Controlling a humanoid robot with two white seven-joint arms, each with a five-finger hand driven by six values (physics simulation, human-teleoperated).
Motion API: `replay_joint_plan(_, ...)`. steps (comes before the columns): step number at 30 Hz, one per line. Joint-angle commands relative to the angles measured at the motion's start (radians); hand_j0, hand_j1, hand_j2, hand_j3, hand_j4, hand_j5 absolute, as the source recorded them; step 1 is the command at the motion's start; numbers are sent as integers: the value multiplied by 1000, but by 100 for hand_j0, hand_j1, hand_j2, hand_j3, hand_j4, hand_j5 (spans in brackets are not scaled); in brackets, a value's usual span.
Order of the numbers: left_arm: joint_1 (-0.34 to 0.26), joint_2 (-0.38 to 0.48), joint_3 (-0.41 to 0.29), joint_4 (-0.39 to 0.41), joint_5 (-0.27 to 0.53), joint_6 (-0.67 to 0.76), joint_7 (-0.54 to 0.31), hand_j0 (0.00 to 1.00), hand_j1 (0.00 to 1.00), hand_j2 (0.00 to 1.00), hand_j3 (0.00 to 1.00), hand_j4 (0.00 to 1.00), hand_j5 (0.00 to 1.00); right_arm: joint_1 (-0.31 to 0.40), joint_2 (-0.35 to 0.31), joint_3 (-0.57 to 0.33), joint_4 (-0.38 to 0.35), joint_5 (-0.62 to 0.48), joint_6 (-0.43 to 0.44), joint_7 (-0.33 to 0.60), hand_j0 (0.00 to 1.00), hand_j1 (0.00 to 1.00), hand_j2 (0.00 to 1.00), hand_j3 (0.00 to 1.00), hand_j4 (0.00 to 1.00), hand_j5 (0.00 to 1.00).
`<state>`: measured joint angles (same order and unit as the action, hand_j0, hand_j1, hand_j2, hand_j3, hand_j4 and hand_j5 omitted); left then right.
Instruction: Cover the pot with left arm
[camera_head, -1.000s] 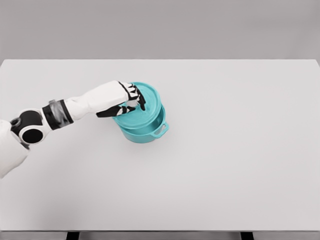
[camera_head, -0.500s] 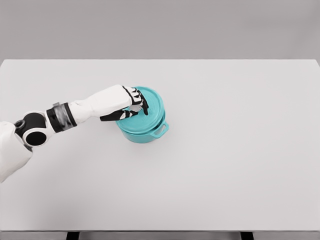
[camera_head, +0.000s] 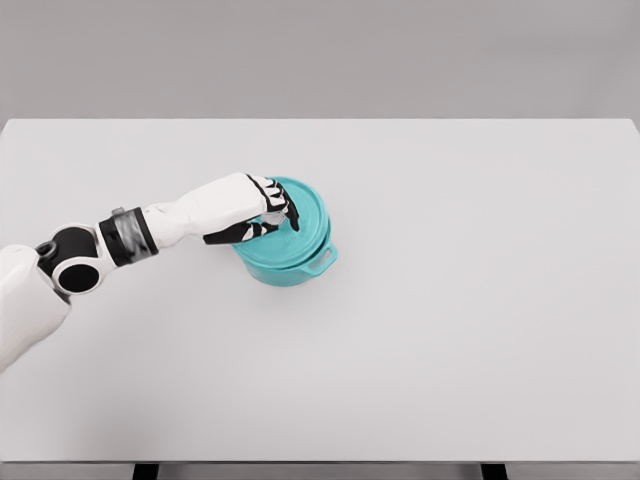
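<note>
A teal pot (camera_head: 292, 266) stands on the white table (camera_head: 450, 330), left of the middle, with a side handle (camera_head: 322, 262) pointing to the lower right. A teal lid (camera_head: 300, 225) lies flat on the pot's rim. My left hand (camera_head: 268, 214) comes in from the lower left and rests over the lid's left part, its fingers curled around the knob, which is hidden under them. The right arm is out of view.
The table's front edge runs along the bottom of the picture, with two dark legs below it. A grey wall rises behind the far edge.
The lid was tilted above the pot a second ago. It has come down and now lies level on the rim. My left hand dropped slightly with it.
</note>
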<state>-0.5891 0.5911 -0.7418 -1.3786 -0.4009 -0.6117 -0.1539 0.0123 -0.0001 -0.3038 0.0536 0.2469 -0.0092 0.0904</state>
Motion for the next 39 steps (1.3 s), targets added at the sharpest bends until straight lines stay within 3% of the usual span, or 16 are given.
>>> replay_joint_plan(1,-2,0,1,0,7,1,0,59,59,59,59,59,59,0,0,0,2,0,0,0,100,100,100,100,100,100)
replay_joint_plan(9,-2,0,1,0,7,1,0,69,69,69,69,69,69,0,0,0,0,0,0,0,100,100,100,100,100,100)
replay_joint_plan(19,-2,4,9,-11,8,1,0,69,69,69,69,69,69,0,0,0,0,0,0,0,100,100,100,100,100,100)
replay_joint_plan(21,-6,9,12,-16,10,1,0,75,75,75,75,75,75,0,0,0,0,0,0,0,100,100,100,100,100,100)
replay_joint_plan(31,-9,29,13,-45,16,1,0,78,78,78,78,78,78,0,0,0,0,0,0,0,100,100,100,100,100,100)
replay_joint_plan(35,-6,104,25,-120,19,1,0,80,80,80,80,80,80,0,0,0,0,0,0,0,100,100,100,100,100,100)
replay_joint_plan(39,3,254,81,-230,22,1,0,98,98,98,98,98,98,0,0,0,0,0,0,0,100,100,100,100,100,100)
